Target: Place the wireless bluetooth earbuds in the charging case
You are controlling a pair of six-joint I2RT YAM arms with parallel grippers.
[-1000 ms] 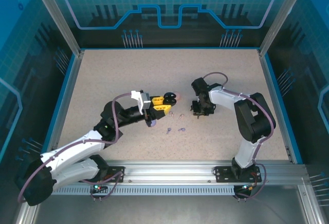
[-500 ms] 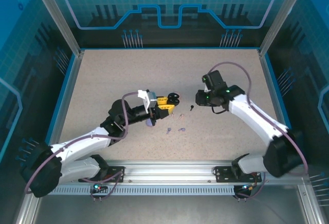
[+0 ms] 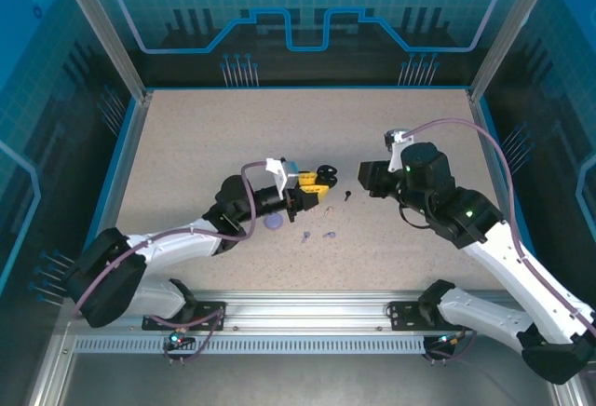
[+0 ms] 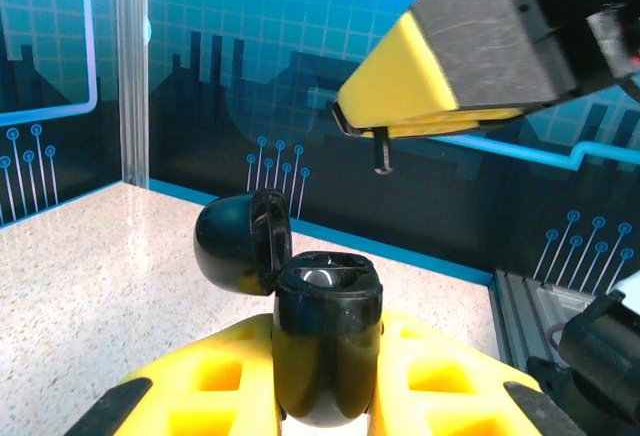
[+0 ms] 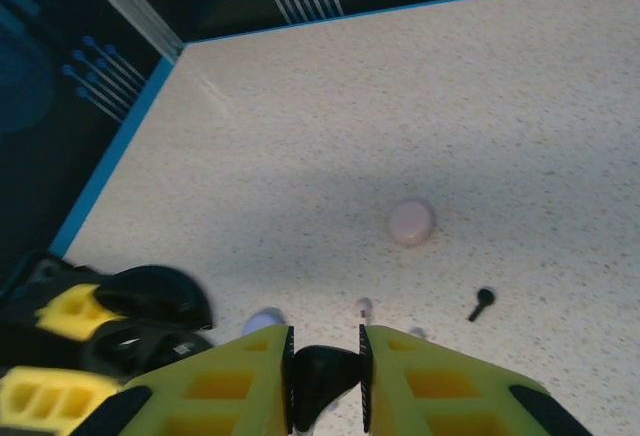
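Observation:
My left gripper (image 4: 328,388) is shut on the black charging case (image 4: 328,341), which stands upright with its lid (image 4: 238,244) swung open to the left. From above, that case (image 3: 322,172) sits at the left gripper's (image 3: 313,182) yellow tips, mid-table. My right gripper (image 5: 325,374) is shut on a black earbud (image 5: 322,376). In the left wrist view that earbud's stem (image 4: 381,154) hangs from the right gripper's yellow finger (image 4: 430,66), above and beyond the case. Another black earbud (image 3: 346,194) (image 5: 481,302) lies on the table between the arms.
A round pink case (image 5: 411,222) lies closed on the table. A lilac case (image 3: 274,223) and two lilac earbuds (image 3: 304,236) (image 3: 328,235) lie just in front of the left gripper. A small pale earbud (image 5: 364,307) rests near them. Blue rails edge the table.
The right arm has lifted from the table and swung out to the right, its gripper now slanting down and pointing left at the case. The left gripper has shifted slightly right with the case.

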